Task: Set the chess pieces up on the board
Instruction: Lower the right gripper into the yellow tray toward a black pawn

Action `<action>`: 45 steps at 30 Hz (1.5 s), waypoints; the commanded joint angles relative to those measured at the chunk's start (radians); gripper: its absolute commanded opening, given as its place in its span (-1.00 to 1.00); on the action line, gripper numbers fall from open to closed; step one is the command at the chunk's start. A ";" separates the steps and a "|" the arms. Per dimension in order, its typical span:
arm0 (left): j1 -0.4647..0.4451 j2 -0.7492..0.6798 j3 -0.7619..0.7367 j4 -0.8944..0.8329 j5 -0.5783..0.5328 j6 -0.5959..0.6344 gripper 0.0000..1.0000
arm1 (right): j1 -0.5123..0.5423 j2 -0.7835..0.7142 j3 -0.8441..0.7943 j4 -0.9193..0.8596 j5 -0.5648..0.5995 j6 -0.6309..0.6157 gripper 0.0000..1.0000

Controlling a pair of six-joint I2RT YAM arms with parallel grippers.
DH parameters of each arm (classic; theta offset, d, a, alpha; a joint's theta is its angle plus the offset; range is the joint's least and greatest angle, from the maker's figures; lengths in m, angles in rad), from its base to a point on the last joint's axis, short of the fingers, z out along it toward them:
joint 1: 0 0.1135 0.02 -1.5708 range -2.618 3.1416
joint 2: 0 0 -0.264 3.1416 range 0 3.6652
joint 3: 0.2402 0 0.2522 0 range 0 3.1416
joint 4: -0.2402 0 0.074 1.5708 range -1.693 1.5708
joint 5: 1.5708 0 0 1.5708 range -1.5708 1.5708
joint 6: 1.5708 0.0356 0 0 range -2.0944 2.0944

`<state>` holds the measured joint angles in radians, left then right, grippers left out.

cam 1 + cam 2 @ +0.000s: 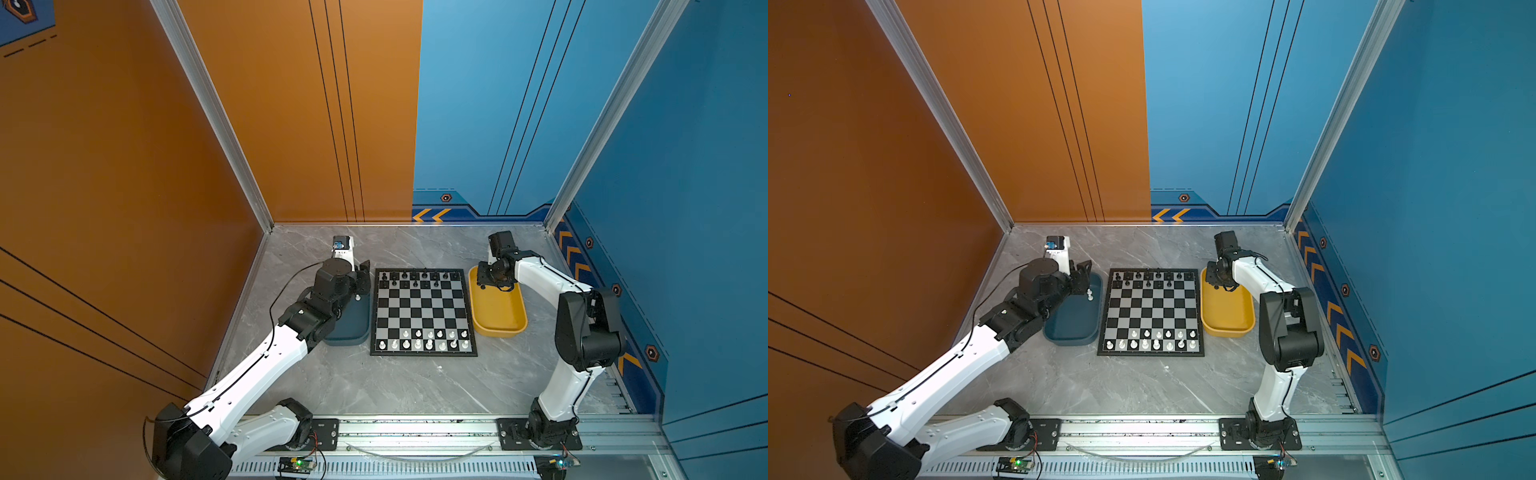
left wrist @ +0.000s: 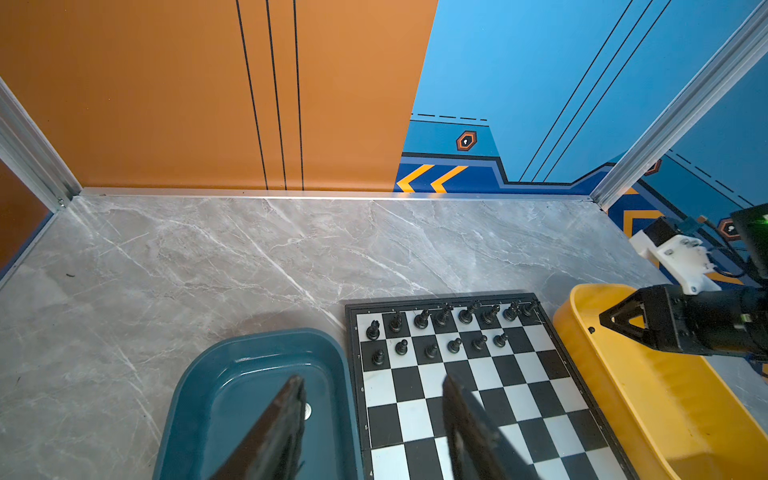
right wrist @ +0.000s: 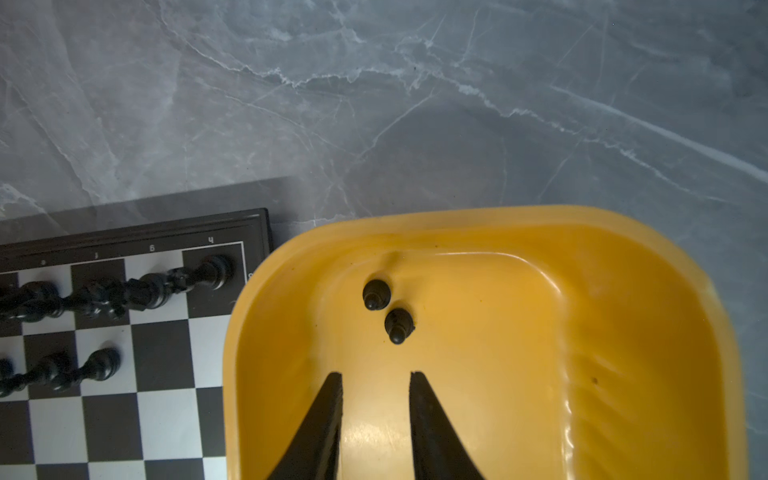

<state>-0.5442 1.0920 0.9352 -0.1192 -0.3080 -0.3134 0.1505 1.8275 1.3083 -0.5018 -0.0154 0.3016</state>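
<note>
**Risk: double-grab or a tipped pawn at the yellow tray**

Board (image 1: 423, 311) sits mid-table w/ black chess pieces (image 1: 424, 274) along its 12 o'clock edge, white at 6; both pawn rows show gaps. Two black pawns (image 3: 399, 326) stand just beside each other at the 12 o'clock end of the yellow tray (image 1: 505, 330), 3 o'clock of the board. Two white pawns stand in the teal tray (image 1: 1073, 328) at 9.

My right gripper (image 3: 376, 374) hangs part-open & empty, just short of the pair; closing could catch both or flick one. Left gripper (image 2: 372, 379) gapes wider, empty, its fingers well above the white pawns.
</note>
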 commanded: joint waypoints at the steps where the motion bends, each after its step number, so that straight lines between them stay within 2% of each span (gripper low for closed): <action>1: 0.008 0.004 -0.013 0.018 0.028 -0.013 0.09 | -0.011 0.012 0.024 -0.029 0.009 -0.019 -0.39; 17: 0.010 0.009 -0.010 0.030 0.072 -0.032 0.10 | -0.031 0.076 0.034 -0.020 -0.001 -0.011 -0.45; 45: 0.013 0.024 -0.005 0.033 0.087 -0.039 0.10 | -0.040 0.131 0.053 0.000 -0.042 0.005 -0.47</action>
<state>-0.5411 1.1091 0.9352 -0.0994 -0.2409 -0.3416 0.1165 1.9331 1.3369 -0.5022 -0.0425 0.2924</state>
